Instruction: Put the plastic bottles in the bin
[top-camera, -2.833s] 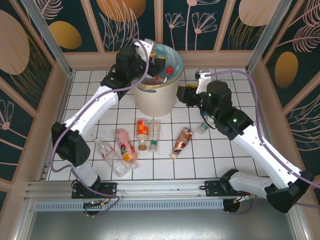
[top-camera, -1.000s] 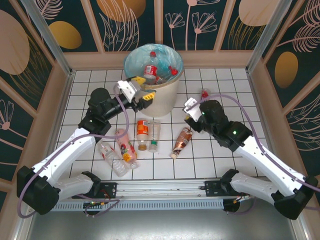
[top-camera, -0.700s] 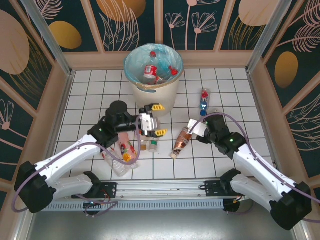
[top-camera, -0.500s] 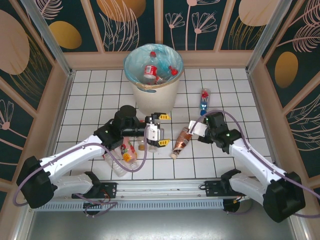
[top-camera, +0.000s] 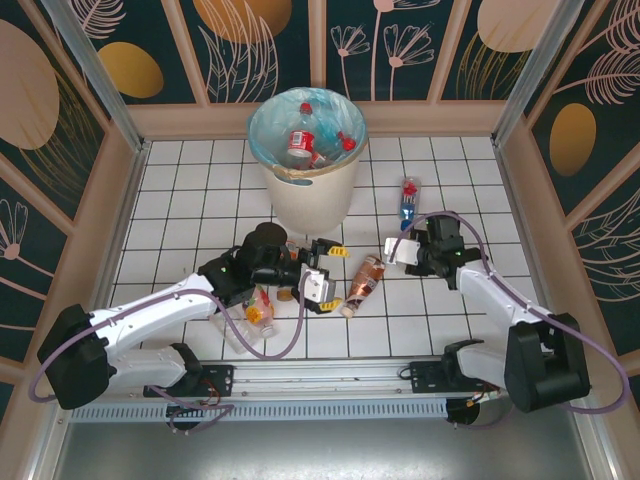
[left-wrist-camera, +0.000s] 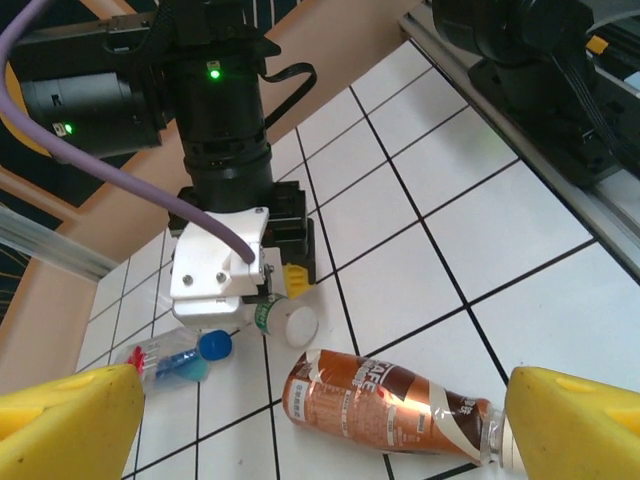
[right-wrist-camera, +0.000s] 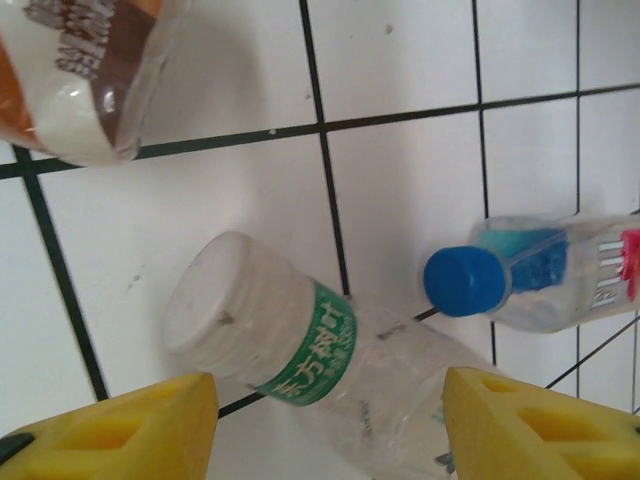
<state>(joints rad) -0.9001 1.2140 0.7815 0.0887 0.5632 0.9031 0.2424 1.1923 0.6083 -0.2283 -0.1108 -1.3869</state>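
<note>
Both fingers (right-wrist-camera: 110, 425) of my right claw (right-wrist-camera: 325, 425) stand apart, straddling a light, crushable green-labelled bottle (right-wrist-camera: 300, 345) lying right of the tabletop's (right-wrist-camera: 400, 200) middle; I'd pinch its middle gently.

Bare tile (right-wrist-camera: 400, 190) around the cap end of the green-labelled bottle (right-wrist-camera: 300, 345), blue-capped bottle (right-wrist-camera: 545, 275) just beside its body.
</note>
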